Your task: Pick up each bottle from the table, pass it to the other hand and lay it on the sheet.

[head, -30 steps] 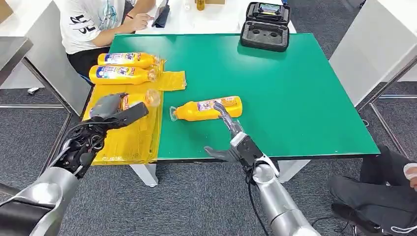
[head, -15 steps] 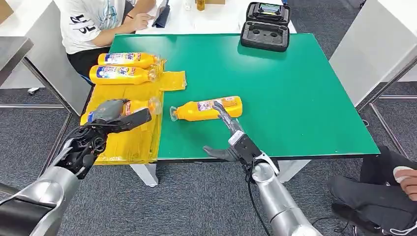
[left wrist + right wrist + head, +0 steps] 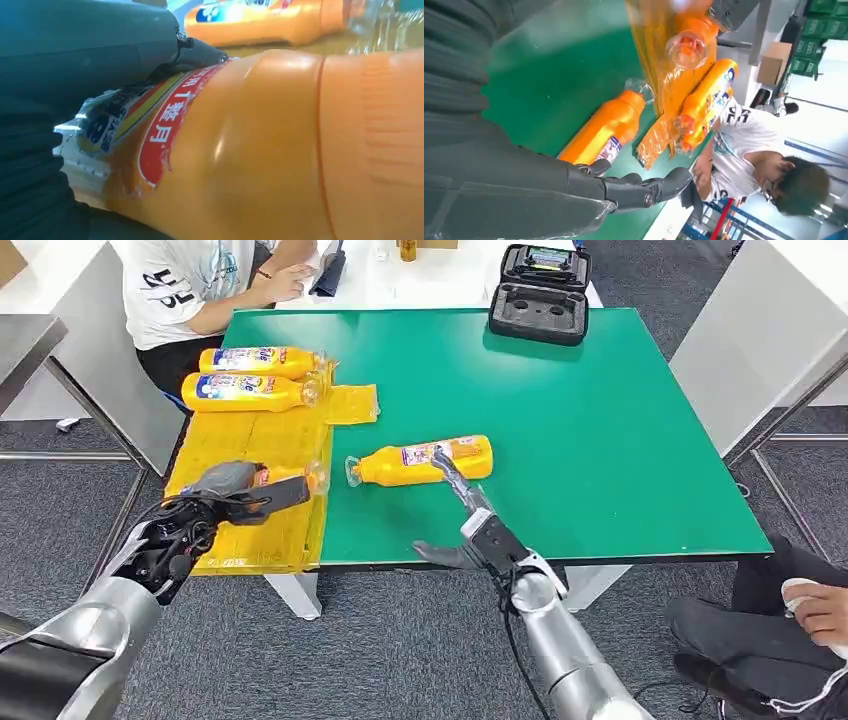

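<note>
My left hand grips an orange bottle by its body and holds it lying low over the near part of the yellow sheet. Close up, that bottle lies under my fingers. Two more orange bottles lie side by side at the sheet's far end. Another bottle lies on the green table, cap toward the sheet. My right hand is open just in front of it, fingers stretched to its near side. The wrist view shows that bottle beyond my fingers.
A black case stands open at the table's far edge. A person in a white shirt sits at the far left corner. Another seated person is near the table's right front corner. The sheet hangs over the table's left front edge.
My left hand has carried its bottle down and nearer, low over the sheet's near part. The right hand has barely shifted by the table bottle.
</note>
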Controlling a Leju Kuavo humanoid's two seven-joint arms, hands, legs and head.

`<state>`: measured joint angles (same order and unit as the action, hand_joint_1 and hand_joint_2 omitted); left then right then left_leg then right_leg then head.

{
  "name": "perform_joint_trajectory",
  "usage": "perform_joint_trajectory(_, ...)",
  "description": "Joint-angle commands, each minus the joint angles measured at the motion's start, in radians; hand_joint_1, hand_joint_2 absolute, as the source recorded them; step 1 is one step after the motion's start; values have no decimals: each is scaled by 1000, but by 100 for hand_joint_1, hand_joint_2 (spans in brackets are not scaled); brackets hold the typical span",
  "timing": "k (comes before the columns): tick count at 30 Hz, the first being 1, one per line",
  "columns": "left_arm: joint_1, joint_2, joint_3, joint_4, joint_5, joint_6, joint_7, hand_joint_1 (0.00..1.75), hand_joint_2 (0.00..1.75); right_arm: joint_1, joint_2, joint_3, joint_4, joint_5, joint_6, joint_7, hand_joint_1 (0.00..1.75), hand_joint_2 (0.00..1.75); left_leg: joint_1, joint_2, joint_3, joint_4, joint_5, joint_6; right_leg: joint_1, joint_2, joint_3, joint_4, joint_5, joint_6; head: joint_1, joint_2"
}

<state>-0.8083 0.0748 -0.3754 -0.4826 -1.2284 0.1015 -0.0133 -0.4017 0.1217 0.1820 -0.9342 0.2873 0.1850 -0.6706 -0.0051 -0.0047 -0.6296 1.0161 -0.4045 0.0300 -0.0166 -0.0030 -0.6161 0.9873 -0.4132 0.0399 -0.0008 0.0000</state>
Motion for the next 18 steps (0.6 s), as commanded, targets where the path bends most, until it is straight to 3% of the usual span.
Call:
perform_joint_trajectory(1, -68, 12, 36, 120, -32, -5, -11, 175, 175, -64, 15, -20, 117, 12, 7, 5, 0, 175, 2, 2, 3, 1, -2, -2, 2, 2, 3, 0, -1, -2, 0, 0)
perform_joint_trajectory(9, -64, -14, 57, 109, -50, 13, -30, 175, 175, -86, 20, -10, 131, 7, 21, -23, 0, 175, 2, 0, 3, 1, -2, -2, 2, 0, 3, 0, -1, -2, 0, 0)
perform_joint_trajectory(18, -58, -21, 78, 111, -65, 27, -21, 175, 175, -60, 30, 21, -49, -20, 35, -24, 0, 175, 1, 0, 1, 0, -1, -1, 1, 0, 0, 0, -1, -1, 0, 0)
